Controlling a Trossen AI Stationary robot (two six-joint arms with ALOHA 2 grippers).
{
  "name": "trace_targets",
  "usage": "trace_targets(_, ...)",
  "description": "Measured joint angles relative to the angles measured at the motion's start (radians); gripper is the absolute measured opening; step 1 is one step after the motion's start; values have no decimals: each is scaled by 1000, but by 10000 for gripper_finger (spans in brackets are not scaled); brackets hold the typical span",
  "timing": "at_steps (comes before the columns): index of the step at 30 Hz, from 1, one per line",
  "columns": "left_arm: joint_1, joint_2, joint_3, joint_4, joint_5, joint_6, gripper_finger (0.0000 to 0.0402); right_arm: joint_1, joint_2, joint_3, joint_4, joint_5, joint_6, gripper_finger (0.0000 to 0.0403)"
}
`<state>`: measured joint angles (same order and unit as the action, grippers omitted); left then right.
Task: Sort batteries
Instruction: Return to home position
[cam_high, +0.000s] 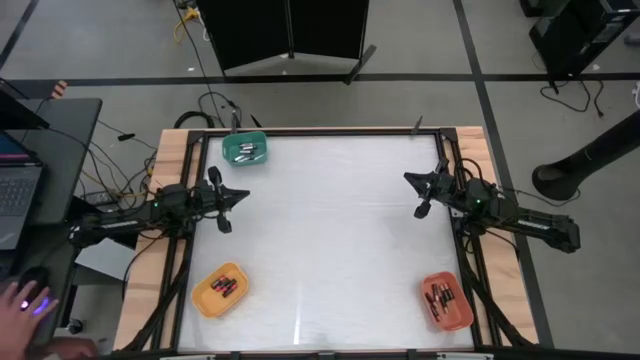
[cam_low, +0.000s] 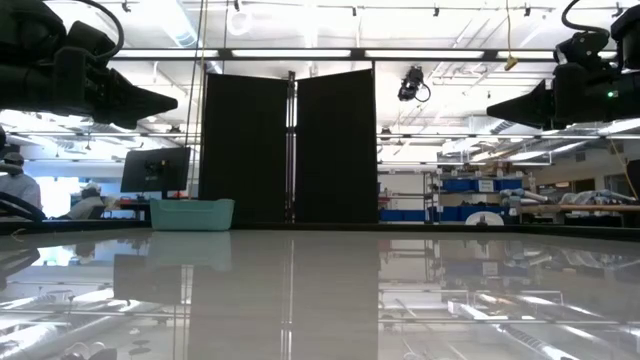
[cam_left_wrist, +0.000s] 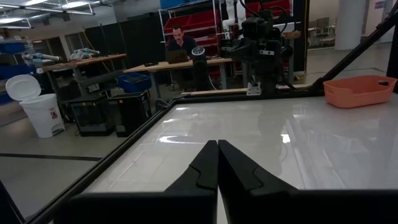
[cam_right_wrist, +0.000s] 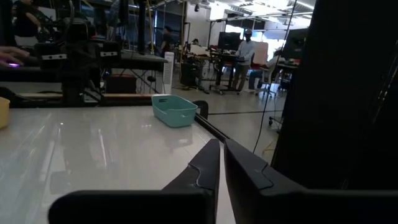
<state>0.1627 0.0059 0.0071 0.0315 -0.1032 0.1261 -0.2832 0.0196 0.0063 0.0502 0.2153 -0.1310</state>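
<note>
The batteries show only in the high view, as small dark cylinders lying inside three trays: in the green tray (cam_high: 245, 150) at the far left corner, in the yellow tray (cam_high: 220, 290) at the near left, and in the orange tray (cam_high: 447, 301) at the near right. My left gripper (cam_high: 240, 195) hovers shut above the table's left side, pointing right; its fingers meet in the left wrist view (cam_left_wrist: 217, 144). My right gripper (cam_high: 410, 179) hovers shut above the right side, pointing left (cam_right_wrist: 221, 143). Neither gripper holds anything.
The white tabletop (cam_high: 330, 240) between the arms is bare. Dark rails and wooden edges (cam_high: 170, 160) frame it. A person's hand (cam_high: 22, 297) rests on a mouse at a desk left of the table. Black panels (cam_low: 290, 150) stand behind the far edge.
</note>
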Motion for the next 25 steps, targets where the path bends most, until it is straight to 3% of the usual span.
trace_targets(25, 0, 0, 0, 0, 0, 0, 13, 0, 0, 0, 0, 0, 0, 33)
